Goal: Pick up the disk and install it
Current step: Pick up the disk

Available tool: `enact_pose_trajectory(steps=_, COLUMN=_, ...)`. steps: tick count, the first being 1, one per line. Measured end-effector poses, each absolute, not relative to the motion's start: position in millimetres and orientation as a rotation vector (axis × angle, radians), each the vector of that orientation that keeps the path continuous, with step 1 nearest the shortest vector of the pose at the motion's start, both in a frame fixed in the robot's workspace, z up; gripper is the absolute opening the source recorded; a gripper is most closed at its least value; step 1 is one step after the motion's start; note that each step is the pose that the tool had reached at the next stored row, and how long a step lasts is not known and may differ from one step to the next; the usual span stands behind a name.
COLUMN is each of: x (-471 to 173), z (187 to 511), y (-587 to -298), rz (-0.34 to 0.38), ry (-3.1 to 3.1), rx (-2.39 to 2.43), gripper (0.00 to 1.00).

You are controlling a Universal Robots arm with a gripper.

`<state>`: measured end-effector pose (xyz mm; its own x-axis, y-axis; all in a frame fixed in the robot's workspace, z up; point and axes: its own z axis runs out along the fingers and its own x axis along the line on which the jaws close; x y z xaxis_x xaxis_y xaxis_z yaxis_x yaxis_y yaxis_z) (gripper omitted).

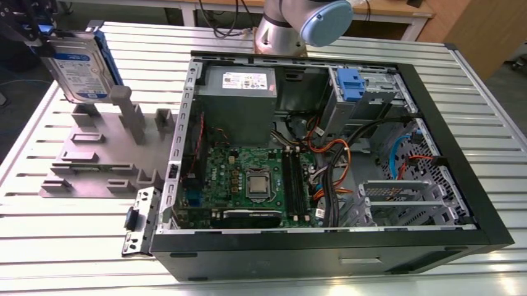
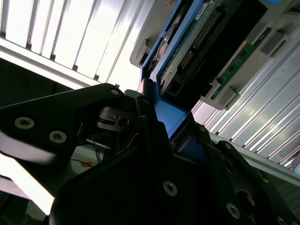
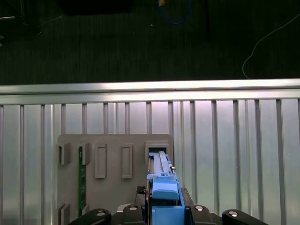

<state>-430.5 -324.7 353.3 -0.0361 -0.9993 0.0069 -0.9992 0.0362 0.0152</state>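
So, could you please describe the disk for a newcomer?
At the exterior view's left, beside the open computer case, stands a grey slotted fixture. Above it the tool holds the disk: a silver slab with white-and-blue label, set apart by its blue frame.

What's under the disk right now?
Below the silver disk in a blue plastic frame sits the grey slotted holder block on the ribbed aluminium table. The slot straight beneath is partly covered by the disk, so its inside cannot be seen.

The disk [image 1: 76,69] was silver, blue-framed, with a white-and-blue label; the tabletop [image 1: 66,246] ribbed silver; the holder [image 1: 91,163] grey.
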Motion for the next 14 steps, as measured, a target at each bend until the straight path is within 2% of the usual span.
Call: enact_pose_trajectory(steps=14, x=-430.5, z=356.9, y=-324.7, rz=-0.010, ry=-2.250, rx=2.170, gripper=0.37)
